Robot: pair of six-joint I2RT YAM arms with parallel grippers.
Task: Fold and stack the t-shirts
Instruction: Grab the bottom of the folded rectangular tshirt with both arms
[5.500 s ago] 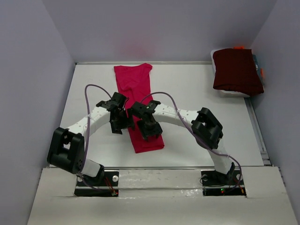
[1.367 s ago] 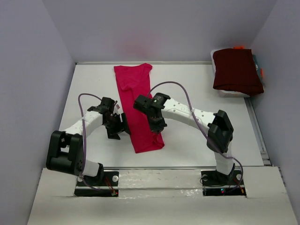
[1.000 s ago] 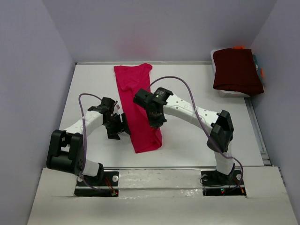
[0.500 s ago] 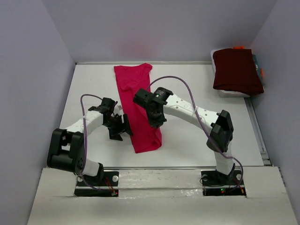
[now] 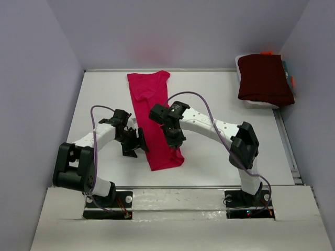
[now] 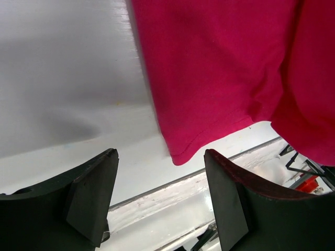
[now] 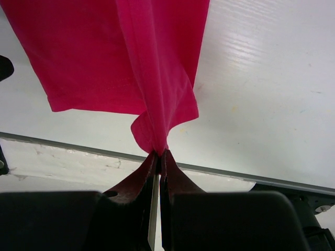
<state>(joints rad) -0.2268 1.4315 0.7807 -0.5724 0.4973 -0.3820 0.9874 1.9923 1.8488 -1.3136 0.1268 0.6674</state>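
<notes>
White table [image 5: 235,120]. Crimson-pink t-shirt [image 5: 149,94] lies on it as a narrow strip, long axis running from the far edge towards me and slanting slightly right at the near end. Dark maroon folded tee [image 5: 264,78] sits far right, well apart.

My right gripper [image 7: 158,152] is pinched on a bunched fold at the strip's near right corner, with cloth between the pads. My left gripper [image 6: 159,154] is spread, nothing in it, just beside the strip's left edge. The near left corner lies flat just ahead of its fingers.

My read: left arm is nearer that corner and should take it. Then both ends carry away from me, along the long axis.
</notes>
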